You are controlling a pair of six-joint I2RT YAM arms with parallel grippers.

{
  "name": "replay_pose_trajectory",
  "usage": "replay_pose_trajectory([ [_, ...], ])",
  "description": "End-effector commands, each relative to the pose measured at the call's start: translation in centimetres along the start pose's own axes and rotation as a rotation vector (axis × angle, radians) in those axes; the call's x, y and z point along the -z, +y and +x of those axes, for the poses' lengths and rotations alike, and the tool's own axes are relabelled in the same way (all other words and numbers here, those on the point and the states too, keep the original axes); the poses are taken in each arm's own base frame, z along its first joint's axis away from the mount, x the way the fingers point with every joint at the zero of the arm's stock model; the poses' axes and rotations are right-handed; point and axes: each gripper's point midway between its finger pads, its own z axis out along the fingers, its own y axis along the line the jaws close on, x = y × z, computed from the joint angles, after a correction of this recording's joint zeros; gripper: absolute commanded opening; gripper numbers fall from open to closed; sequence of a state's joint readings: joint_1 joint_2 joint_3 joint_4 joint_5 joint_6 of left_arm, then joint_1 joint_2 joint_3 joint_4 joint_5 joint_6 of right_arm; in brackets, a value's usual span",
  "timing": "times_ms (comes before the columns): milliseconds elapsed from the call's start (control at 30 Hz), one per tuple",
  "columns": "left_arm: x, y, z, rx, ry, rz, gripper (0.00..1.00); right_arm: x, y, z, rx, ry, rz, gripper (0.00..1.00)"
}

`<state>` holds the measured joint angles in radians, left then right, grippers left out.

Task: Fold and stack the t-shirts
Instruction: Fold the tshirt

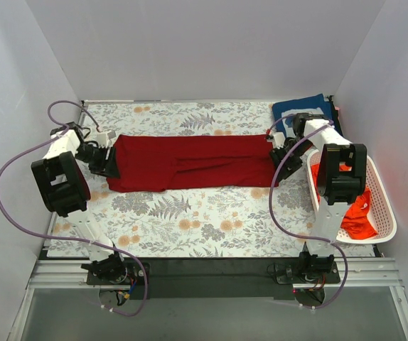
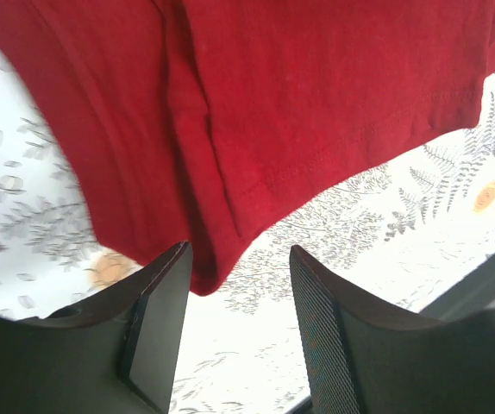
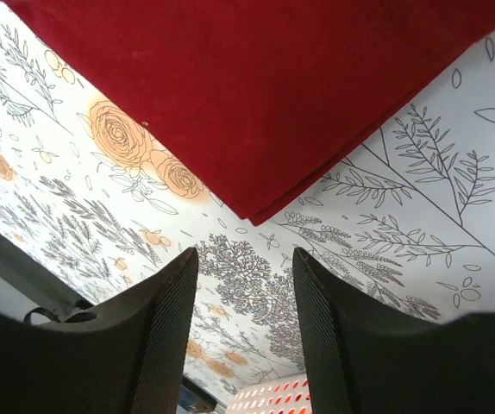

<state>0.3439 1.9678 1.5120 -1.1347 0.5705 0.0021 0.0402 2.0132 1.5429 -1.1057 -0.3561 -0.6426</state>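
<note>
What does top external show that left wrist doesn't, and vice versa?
Only top external: the whole dark red t-shirt lying as a long left-to-right band, the navy t-shirt at the far right corner, and the white basket holding the orange-red t-shirt. Only left wrist: close detail of the red shirt's end, with its hem stitching, a lengthwise fold, and its corner close to the left jaws, which stand apart. Both: the dark red t-shirt on the floral cloth.
</note>
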Motion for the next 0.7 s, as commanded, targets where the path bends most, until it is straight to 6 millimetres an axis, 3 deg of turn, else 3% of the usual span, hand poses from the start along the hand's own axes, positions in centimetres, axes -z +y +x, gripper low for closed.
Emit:
replay_pose_trajectory([
  [0, 0.9, -1.7, -0.1, 0.045, -0.048, 0.008, 0.50, -0.7, 0.2, 0.1, -0.112, -0.019, -0.042, 0.56],
  [200, 0.0, -1.4, 0.5, 0.107, -0.049, -0.008, 0.53, -1.6, -0.5, -0.6, -0.151, -0.035, -0.077, 0.59],
  [667, -0.4, 0.2, 0.1, 0.139, -0.040, -0.062, 0.54, -2.0, -1.2, -2.8, -0.158, -0.074, -0.106, 0.50],
])
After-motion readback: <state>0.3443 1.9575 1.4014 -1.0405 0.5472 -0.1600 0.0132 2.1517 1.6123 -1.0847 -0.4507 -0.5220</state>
